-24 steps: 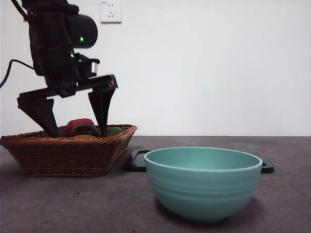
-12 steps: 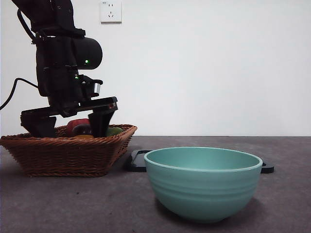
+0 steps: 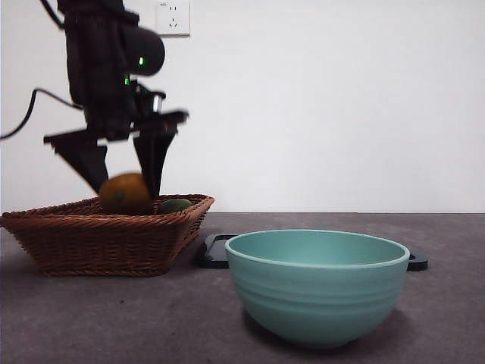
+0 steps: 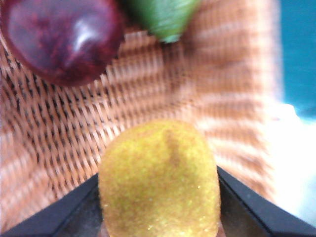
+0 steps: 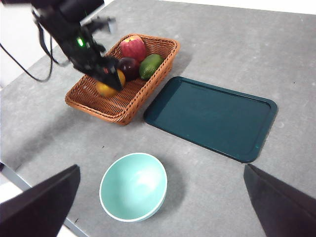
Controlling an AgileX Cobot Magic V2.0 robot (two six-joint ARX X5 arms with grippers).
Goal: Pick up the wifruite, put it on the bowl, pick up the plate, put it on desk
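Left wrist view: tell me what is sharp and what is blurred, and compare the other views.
Left wrist view: the wifruite fairly sharp, the basket weave smeared, a glare spot on the dark red fruit. Front view: the bowl crisp. Right wrist view: evenly lit, sharp.

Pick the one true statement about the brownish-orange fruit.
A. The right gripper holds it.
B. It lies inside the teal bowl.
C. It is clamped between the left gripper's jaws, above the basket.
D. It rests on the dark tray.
C: the left gripper clamps the fruit above the basket.

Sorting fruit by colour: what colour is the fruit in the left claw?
Brownish-orange wifruite, yellowish in the left wrist view; front view clearest.
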